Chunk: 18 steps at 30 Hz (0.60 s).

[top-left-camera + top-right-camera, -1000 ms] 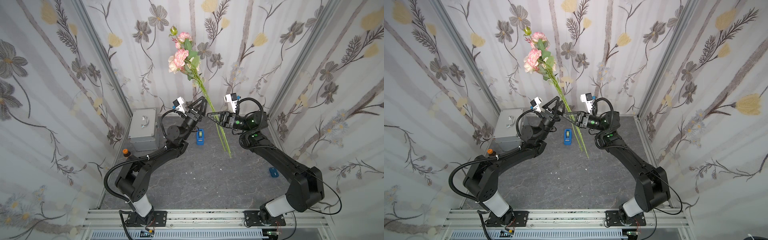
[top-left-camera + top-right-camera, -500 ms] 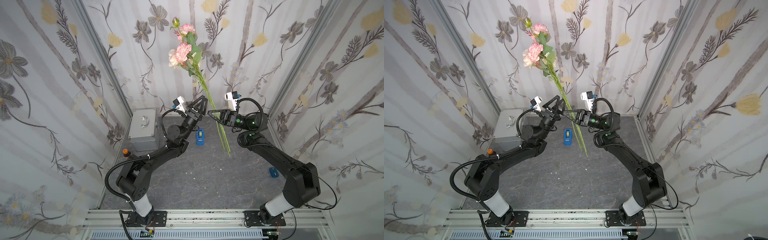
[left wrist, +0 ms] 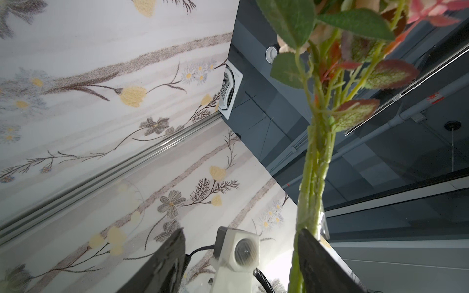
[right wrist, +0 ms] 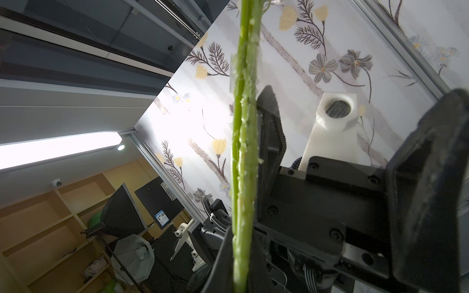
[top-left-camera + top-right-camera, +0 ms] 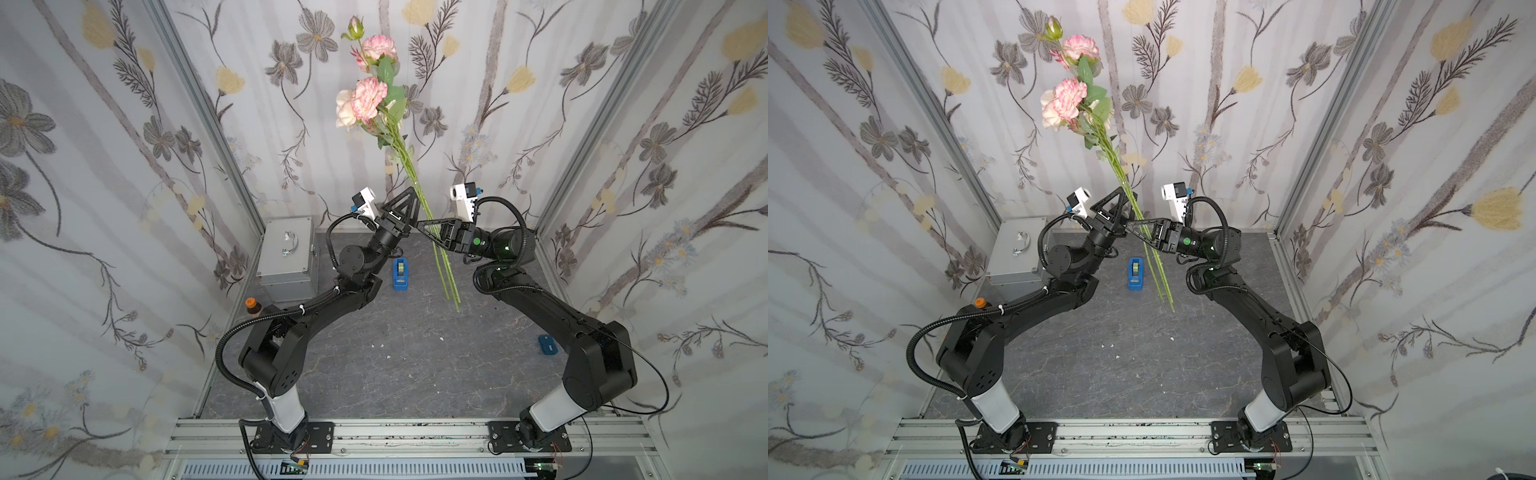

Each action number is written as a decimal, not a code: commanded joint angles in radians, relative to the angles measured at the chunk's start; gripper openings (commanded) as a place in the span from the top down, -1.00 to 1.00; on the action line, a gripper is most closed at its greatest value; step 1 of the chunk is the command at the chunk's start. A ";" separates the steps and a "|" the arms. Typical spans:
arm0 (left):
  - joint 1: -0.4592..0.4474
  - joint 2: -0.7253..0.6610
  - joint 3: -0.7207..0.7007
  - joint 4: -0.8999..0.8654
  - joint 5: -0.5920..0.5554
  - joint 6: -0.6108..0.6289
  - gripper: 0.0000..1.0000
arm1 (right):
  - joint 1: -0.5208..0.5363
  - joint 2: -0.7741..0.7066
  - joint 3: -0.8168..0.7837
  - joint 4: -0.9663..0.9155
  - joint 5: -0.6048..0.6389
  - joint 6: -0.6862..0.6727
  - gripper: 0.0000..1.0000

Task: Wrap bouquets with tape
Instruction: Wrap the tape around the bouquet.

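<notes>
The bouquets [image 5: 365,99] [image 5: 1071,97] are one bunch of pink and peach roses held high in front of the back wall. Its long green stems [image 5: 415,183] slant down toward the floor. My right gripper [image 5: 419,225] [image 5: 1128,224] [image 4: 241,266] is shut on the stems [image 4: 245,126] partway down. My left gripper [image 5: 409,195] [image 5: 1120,192] [image 3: 241,238] points upward and stands open. The stems [image 3: 314,177] lie against the inner face of one of its fingers [image 3: 312,248]. A clear strip clings to the stems there. The tape [image 5: 400,274] [image 5: 1134,273] sits in its blue dispenser on the floor between the arms.
A grey metal box [image 5: 289,257] [image 5: 1017,249] stands at the back left, with an orange-capped bottle [image 5: 251,305] in front of it. A small dark-blue block [image 5: 546,344] lies by the right arm. Patterned walls close in on three sides.
The bouquet has risen a little and its flowers have shifted right. The left gripper's jaws have narrowed somewhat but still stand apart. The right gripper keeps its hold.
</notes>
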 commanded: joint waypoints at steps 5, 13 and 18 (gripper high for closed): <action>-0.003 -0.017 -0.013 0.048 0.009 -0.016 -0.13 | -0.028 0.009 0.005 0.014 0.015 0.023 1.00; -0.004 -0.018 0.006 0.045 0.017 -0.010 0.06 | -0.031 0.004 -0.006 0.023 0.017 0.025 1.00; 0.005 -0.053 -0.087 -0.014 -0.045 0.059 -0.25 | -0.030 -0.016 -0.011 -0.018 0.003 -0.006 1.00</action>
